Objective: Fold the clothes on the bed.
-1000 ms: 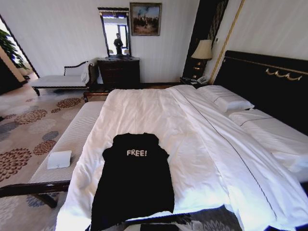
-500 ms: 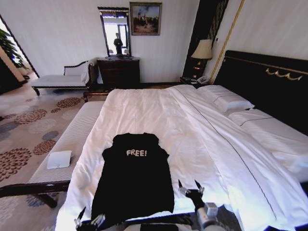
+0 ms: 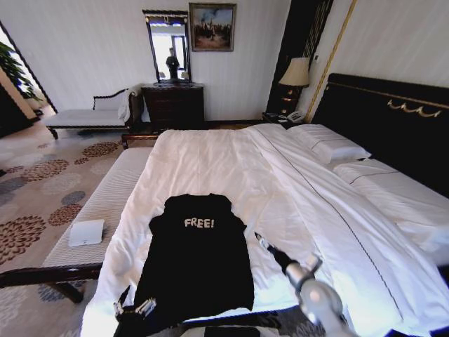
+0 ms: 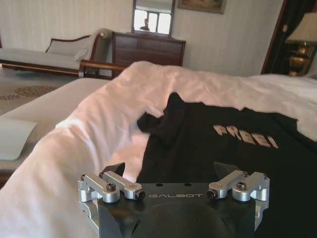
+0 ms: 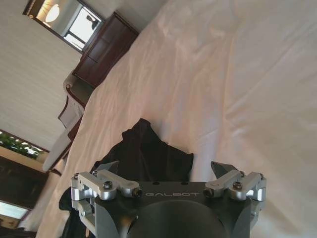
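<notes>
On the near end of the bed, your black T-shirt lies flat, "FREE!" lettering up, with both sleeves sticking out at the sides. So you haven't started folding: the body doesn't look folded end to end yet. Your left gripper sits at the shirt's bottom-left corner and the right gripper is just off its right edge by the sleeve. Both sets of jaws are spread wide and holding nothing.

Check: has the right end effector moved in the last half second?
Yes. The right end effector has advanced up the bed, now beside the T-shirt sleeve.
</notes>
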Robot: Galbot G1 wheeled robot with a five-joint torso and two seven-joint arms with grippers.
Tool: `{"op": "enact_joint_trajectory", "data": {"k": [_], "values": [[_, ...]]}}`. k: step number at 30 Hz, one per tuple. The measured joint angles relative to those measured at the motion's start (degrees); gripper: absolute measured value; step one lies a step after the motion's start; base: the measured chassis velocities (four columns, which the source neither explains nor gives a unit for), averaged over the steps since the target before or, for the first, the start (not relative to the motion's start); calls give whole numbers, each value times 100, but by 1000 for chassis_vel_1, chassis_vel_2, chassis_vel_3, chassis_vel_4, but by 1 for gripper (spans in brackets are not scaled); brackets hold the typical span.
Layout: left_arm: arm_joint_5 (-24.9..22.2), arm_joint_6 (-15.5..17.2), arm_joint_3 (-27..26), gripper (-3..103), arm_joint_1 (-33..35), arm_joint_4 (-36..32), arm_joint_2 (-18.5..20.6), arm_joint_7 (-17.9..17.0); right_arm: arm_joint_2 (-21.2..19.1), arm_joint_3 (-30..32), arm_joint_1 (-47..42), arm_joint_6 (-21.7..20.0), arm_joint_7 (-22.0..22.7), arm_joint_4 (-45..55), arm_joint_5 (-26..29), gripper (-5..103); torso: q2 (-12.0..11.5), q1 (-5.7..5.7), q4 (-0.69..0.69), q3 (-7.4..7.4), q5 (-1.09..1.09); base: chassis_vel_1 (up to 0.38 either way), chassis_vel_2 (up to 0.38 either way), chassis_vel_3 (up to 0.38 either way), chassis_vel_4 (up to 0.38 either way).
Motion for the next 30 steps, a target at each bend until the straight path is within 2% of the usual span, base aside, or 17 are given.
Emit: {"op": "enact_joint_trajectory", "data": {"k": [5, 13, 20, 21, 26, 30], "values": [[159, 258, 76, 100, -333, -140, 15, -117, -58, -216, 812, -327, -105, -814, 105, 100, 0, 0, -1, 0, -1, 0, 0, 0, 0], [591, 351, 341, 100, -376, -114, -221, -229, 58, -429, 1318, -337, -265, -1556, -84, 100, 0, 0, -1, 0, -1, 0, 0, 0, 0], [644, 374, 341, 100, -340, -98, -304, -272, 224, -552, 1643, -313, -339, -2061, -256, 100, 1, -1, 0, -1, -1, 0, 0, 0, 0], [647, 384, 324, 100, -332, -104, -312, -280, 242, -561, 1700, -307, -358, -2160, -275, 103, 1, 0, 0, -1, -1, 0, 0, 0, 0], [648, 400, 265, 100, -299, -130, -353, -293, 262, -590, 1832, -248, -423, -2399, -344, 98, 1, -1, -1, 0, -1, 0, 0, 0, 0], [645, 402, 256, 100, -292, -130, -385, -294, 299, -610, 1873, -207, -446, -2478, -418, 88, 1, -1, 0, -1, -2, 0, 0, 0, 0]]}}
